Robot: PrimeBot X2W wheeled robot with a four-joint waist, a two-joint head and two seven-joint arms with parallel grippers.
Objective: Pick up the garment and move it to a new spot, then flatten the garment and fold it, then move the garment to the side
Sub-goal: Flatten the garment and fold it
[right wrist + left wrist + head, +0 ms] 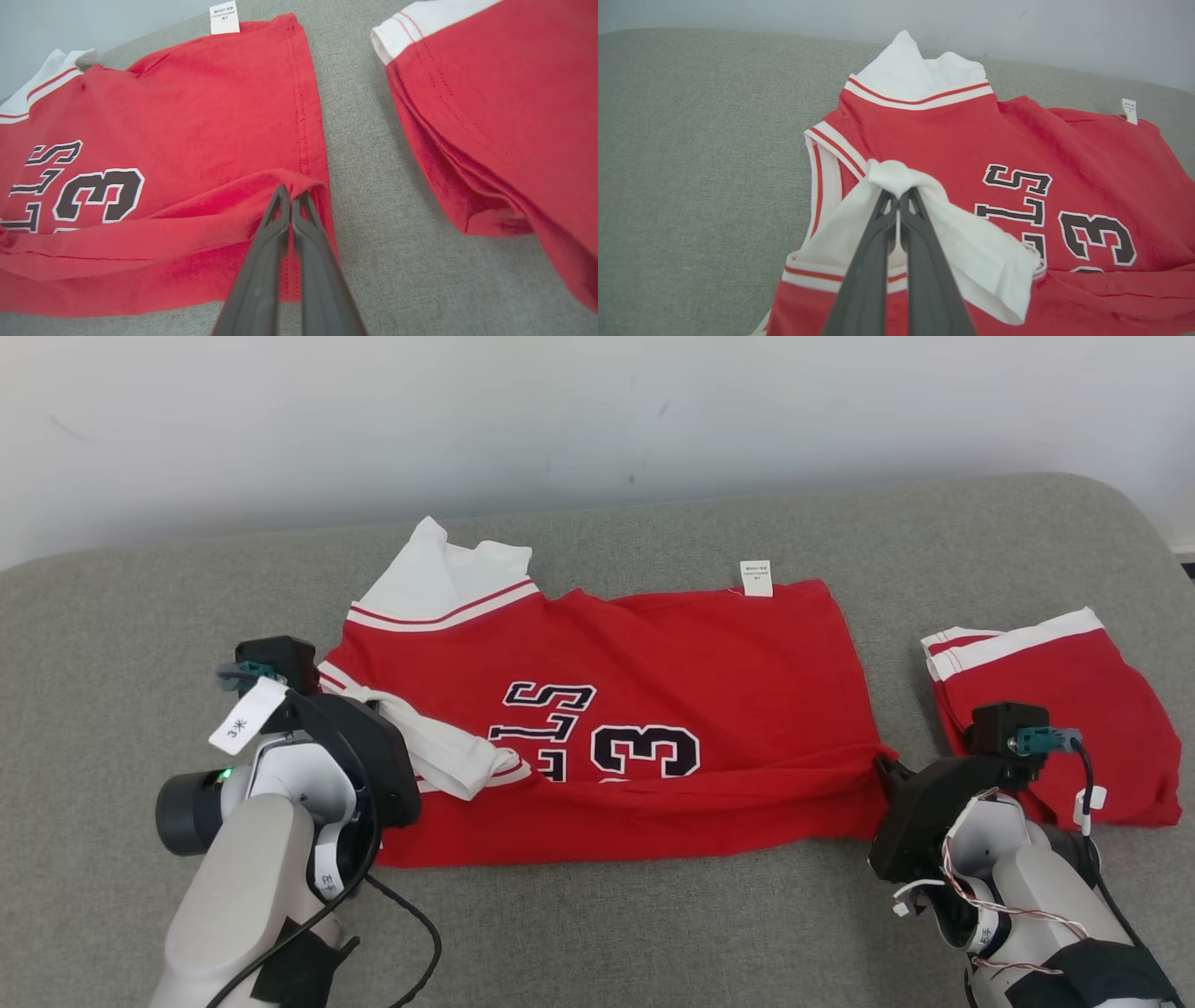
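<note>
Two red garments lie on the grey cushion (pixel 140 616) in the head view: a jersey (pixel 653 709) spread mid-cushion and a folded garment (pixel 1055 709) to its right. Left wrist view: the left tool (pixel 899 193), fingers pressed together, pinches the jersey's white flap (pixel 971 261). Right wrist view: the right tool (pixel 290 193), likewise closed, pinches its hem (pixel 303 177).

**Room on the left and in front, a tight gap on the right**

We see wide bare grey cushion (pixel 121 616) left of the red basketball jersey (pixel 672 672). A bare band runs along the jersey's near edge, crossed by a black cable (pixel 435 938) beside our left arm. Behind the jersey, a thinner bare strip reaches the wall (pixel 597 411). On the right, a folded red garment (pixel 1074 691) lies near the jersey but apart from it. Our right gripper (pixel 290 195), pinched on the jersey's hem, blocks the near end of that gap.
</note>
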